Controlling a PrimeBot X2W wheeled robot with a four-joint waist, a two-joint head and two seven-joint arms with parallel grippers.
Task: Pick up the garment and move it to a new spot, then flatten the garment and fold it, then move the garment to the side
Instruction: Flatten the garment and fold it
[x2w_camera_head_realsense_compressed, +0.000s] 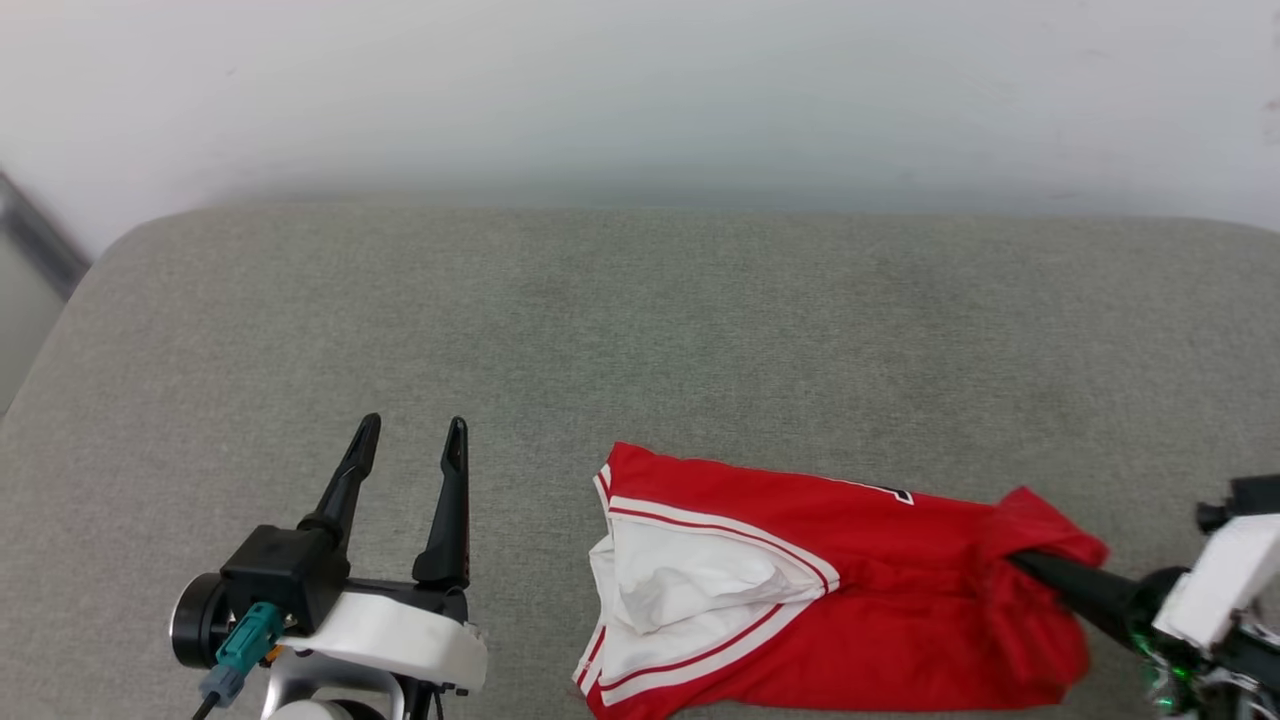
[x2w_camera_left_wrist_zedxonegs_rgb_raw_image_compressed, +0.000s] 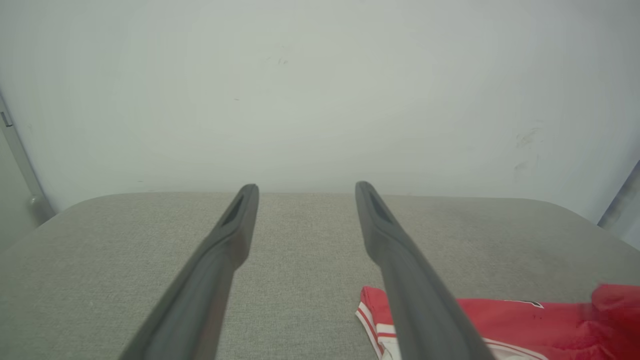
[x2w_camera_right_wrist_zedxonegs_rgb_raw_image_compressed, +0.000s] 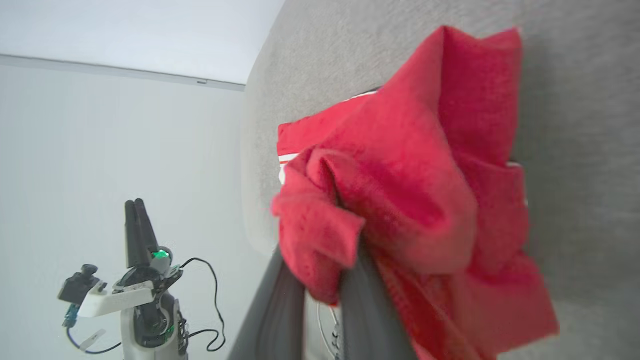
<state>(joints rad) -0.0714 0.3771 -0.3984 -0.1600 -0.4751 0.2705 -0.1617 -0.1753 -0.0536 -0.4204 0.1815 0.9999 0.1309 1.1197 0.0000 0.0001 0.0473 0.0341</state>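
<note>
The garment (x2w_camera_head_realsense_compressed: 850, 590) is lying on the grey padded surface (x2w_camera_head_realsense_compressed: 640, 330), at the near edge and to the right of the middle in the head view. It is red, with a white panel (x2w_camera_head_realsense_compressed: 690, 580) that is showing at its left end, and red-and-white striped trim is running along that panel. A small piece of a black number with a white outline (x2w_camera_head_realsense_compressed: 895, 492) is peeking out at the far edge of the cloth. The left part of the garment is resting quite flat, while the right end is bunching up into thick folds.

The right gripper (x2w_camera_head_realsense_compressed: 1030, 565) is pinching this bunched right end. In the right wrist view its two dark fingers (x2w_camera_right_wrist_zedxonegs_rgb_raw_image_compressed: 370, 310) are standing close together and the red cloth (x2w_camera_right_wrist_zedxonegs_rgb_raw_image_compressed: 415, 175) is wrapping over their tips, so the tips themselves are hiding in the fabric.

The left gripper (x2w_camera_head_realsense_compressed: 413, 425) is hovering over the bare grey surface at the lower left, well apart from the garment. Its fingers are spreading wide and are holding nothing. In the left wrist view the gripper (x2w_camera_left_wrist_zedxonegs_rgb_raw_image_compressed: 306, 187) is pointing toward the pale wall (x2w_camera_left_wrist_zedxonegs_rgb_raw_image_compressed: 320, 90), and the left end of the garment (x2w_camera_left_wrist_zedxonegs_rgb_raw_image_compressed: 550, 315) is showing beside the right finger. The right wrist view is also catching the left gripper (x2w_camera_right_wrist_zedxonegs_rgb_raw_image_compressed: 136, 205) from the side, in front of the wall.
</note>
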